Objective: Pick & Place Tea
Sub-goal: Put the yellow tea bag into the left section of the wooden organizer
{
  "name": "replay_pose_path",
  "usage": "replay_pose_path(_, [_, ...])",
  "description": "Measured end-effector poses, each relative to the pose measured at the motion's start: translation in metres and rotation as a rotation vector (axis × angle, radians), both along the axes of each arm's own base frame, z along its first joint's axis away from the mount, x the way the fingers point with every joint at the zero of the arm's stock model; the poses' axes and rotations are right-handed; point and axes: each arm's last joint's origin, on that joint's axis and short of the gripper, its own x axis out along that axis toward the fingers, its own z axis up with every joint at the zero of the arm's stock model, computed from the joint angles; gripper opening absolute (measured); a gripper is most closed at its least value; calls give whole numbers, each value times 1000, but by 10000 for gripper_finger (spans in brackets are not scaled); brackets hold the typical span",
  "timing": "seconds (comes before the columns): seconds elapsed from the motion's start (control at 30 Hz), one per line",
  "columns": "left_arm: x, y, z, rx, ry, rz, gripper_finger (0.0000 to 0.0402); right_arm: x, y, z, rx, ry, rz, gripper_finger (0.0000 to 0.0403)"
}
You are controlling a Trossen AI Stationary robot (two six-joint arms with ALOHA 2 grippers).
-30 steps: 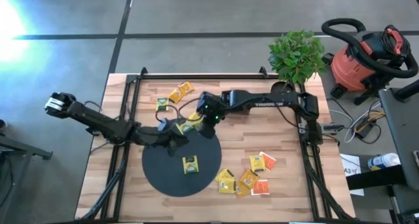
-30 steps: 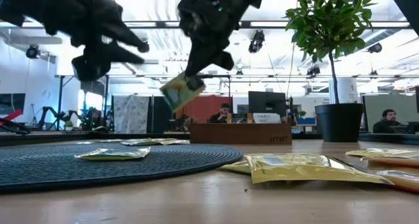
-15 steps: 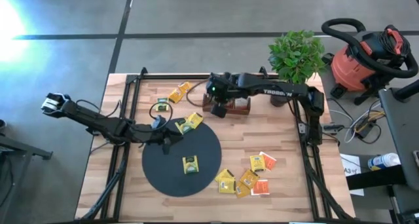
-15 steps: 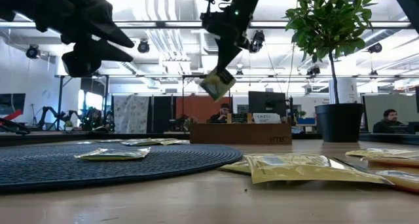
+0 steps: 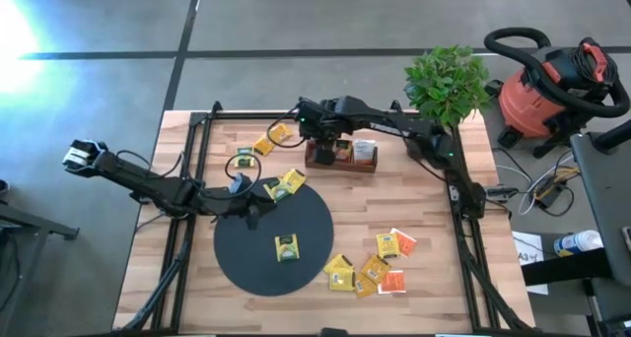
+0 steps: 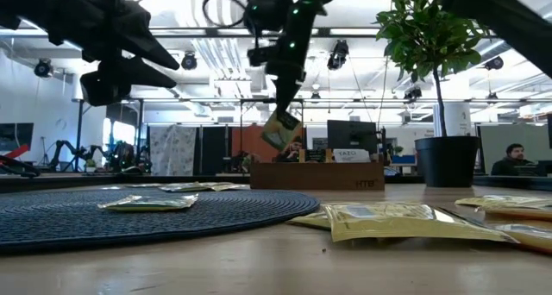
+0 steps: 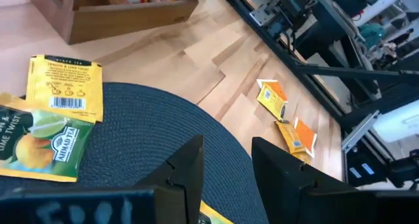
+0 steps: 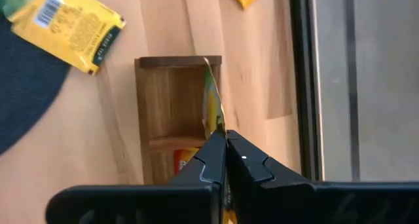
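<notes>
Right tool (image 8: pixel 222 142) pinching yellow tea sachet (image 8: pixel 212 103) edge-on, directly above end compartment of wooden tray (image 8: pixel 171 103); left tool (image 7: pixel 226 162) spread, hovering over black mat (image 7: pixel 150 139) near two yellow sachets (image 7: pixel 55 116) on worktop (image 5: pixel 424 214)

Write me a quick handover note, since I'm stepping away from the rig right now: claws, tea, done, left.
Right claw: shut on a yellow tea sachet, held edge-on above the wooden tray, over its empty end compartment; not released yet.
Left claw: open, holding nothing, over the black disc at its edge.
Done: the tray's next compartment already holds some sachets.
Left: one sachet on the disc, two at its rim, loose ones near the tray, and a cluster on the table beside the disc.
</notes>
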Motion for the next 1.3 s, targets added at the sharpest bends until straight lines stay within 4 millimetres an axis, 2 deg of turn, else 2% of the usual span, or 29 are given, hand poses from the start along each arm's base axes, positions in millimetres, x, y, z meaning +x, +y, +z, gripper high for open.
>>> replay_pose_path(0.1, [0,0,0,-17,0,7,124,9,-7,-9,13,41,-7,8])
replay_pose_path(0.27, [0,0,-1,-21,9,11,124,10,-12,-27,75,64,-33,8])
replay_pose_path(1.3, [0,1,-5,-3,40,36,124,10,-24,-21,51,-5,-57,8])
